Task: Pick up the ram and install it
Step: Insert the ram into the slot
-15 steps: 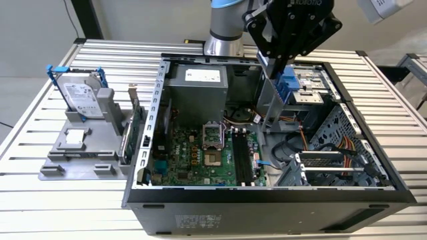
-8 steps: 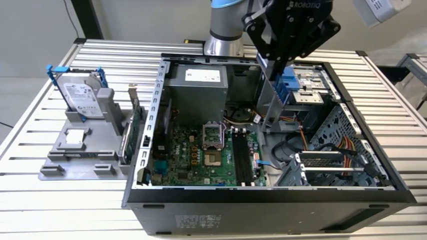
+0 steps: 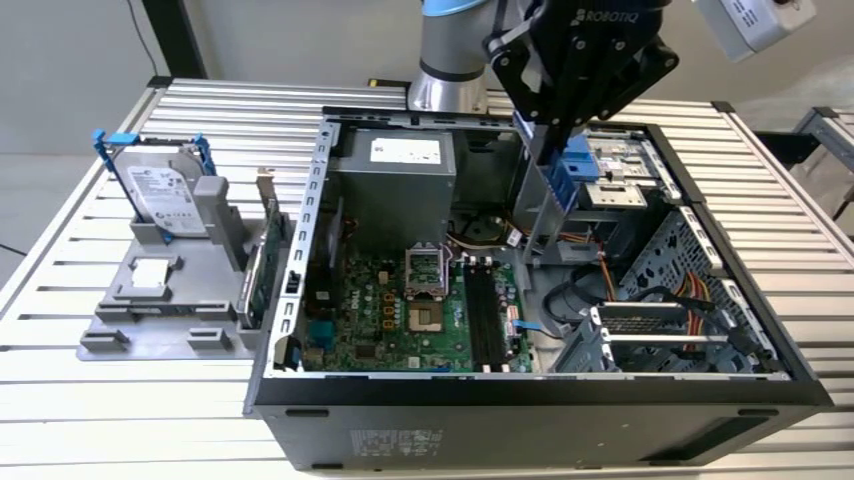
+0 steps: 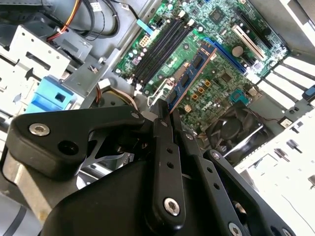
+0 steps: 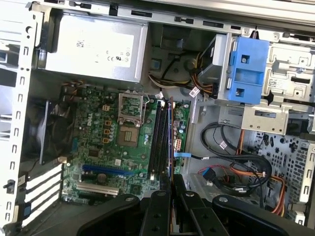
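My black gripper (image 3: 541, 125) hangs over the open computer case (image 3: 320, 250), shut on the ram (image 3: 539, 195). The ram is a long, thin, dark bluish stick that points down from the fingers into the case. In the second wrist view the ram (image 4: 192, 78) stretches out from the gripper (image 4: 165, 112) above the green motherboard (image 4: 216, 73). In the first wrist view the ram (image 5: 171, 142) appears edge-on, held by the gripper (image 5: 171, 184) just beside the black memory slots (image 5: 158, 137). Those slots (image 3: 483, 320) lie well below the stick's lower end, which is clear of the board.
A silver hard drive in a blue frame (image 3: 160, 195) and a green expansion card (image 3: 260, 262) stand on a grey rack at the exterior view's left. Inside the case are the power supply (image 3: 394, 170), a blue drive bracket (image 3: 578, 175), the processor socket (image 3: 424, 270) and loose cables (image 3: 694, 300).
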`<action>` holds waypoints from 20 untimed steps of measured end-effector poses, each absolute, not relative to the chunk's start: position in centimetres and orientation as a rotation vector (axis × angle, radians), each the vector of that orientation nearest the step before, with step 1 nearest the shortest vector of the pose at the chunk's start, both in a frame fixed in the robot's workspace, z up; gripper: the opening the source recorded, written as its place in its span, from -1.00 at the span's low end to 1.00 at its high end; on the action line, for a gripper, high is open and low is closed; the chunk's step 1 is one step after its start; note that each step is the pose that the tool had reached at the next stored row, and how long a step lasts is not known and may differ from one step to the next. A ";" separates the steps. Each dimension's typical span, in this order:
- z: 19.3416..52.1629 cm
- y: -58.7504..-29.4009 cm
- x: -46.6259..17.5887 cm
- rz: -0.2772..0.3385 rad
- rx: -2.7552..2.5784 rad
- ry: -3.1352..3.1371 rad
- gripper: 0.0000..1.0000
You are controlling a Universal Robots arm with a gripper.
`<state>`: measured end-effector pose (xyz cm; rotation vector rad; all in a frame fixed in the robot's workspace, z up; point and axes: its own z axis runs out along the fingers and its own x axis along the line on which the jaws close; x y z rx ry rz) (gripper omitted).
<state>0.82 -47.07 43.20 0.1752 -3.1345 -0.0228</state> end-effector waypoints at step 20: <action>42.1 -47.1 0.8 -0.023 0.151 -3.136 -1.00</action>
